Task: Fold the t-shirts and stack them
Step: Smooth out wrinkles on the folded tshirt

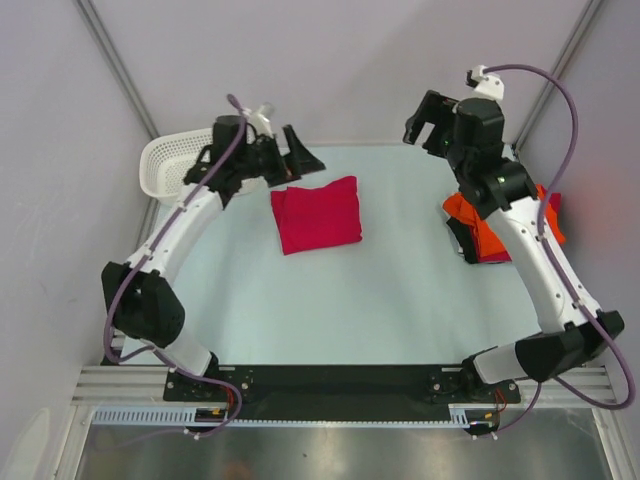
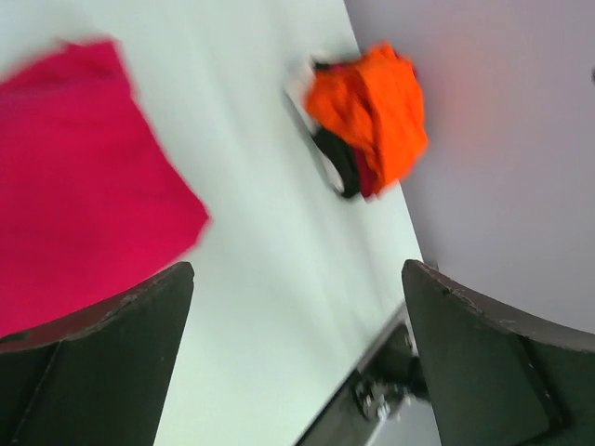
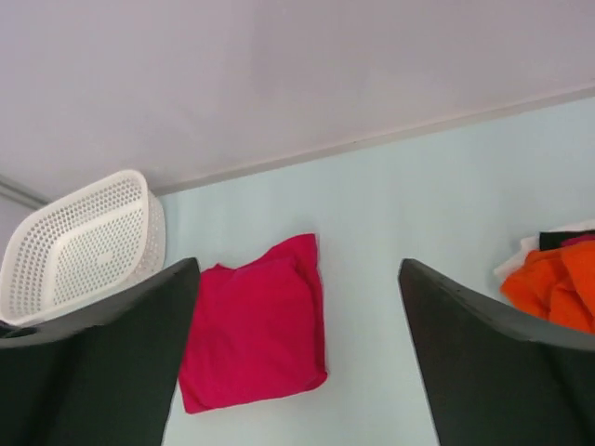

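Pale table below; my left gripper and right gripper gape empty; the crumpled orange t-shirt under my right arm may snag it.

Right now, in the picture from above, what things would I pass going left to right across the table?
white mesh basket → folded crimson t-shirt → crumpled orange t-shirt
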Action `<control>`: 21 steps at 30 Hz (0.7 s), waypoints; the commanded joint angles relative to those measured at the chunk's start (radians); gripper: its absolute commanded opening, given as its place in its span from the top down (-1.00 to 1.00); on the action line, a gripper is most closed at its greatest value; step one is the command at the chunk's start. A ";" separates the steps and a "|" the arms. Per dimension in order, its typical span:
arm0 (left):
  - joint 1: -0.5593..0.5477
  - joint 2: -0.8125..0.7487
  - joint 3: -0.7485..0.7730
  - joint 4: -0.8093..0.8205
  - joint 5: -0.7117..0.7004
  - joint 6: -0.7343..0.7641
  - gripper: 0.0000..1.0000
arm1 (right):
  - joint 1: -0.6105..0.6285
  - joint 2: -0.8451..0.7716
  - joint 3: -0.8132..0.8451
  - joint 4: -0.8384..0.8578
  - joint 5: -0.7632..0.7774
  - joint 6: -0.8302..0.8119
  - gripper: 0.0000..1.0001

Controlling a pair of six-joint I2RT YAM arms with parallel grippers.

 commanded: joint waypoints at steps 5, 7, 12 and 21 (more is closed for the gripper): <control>-0.238 0.161 -0.010 0.049 0.122 -0.029 -0.99 | -0.047 -0.110 -0.232 -0.161 0.028 -0.007 -1.00; -0.300 0.224 0.021 0.043 0.124 -0.036 -0.99 | -0.054 -0.154 -0.282 -0.192 0.060 0.002 -1.00; -0.448 0.394 0.168 0.051 0.165 -0.107 -0.99 | -0.073 -0.239 -0.371 -0.227 0.104 0.033 -1.00; -0.574 0.695 0.417 0.180 0.220 -0.294 -0.99 | -0.160 -0.377 -0.425 -0.275 0.294 0.111 -0.99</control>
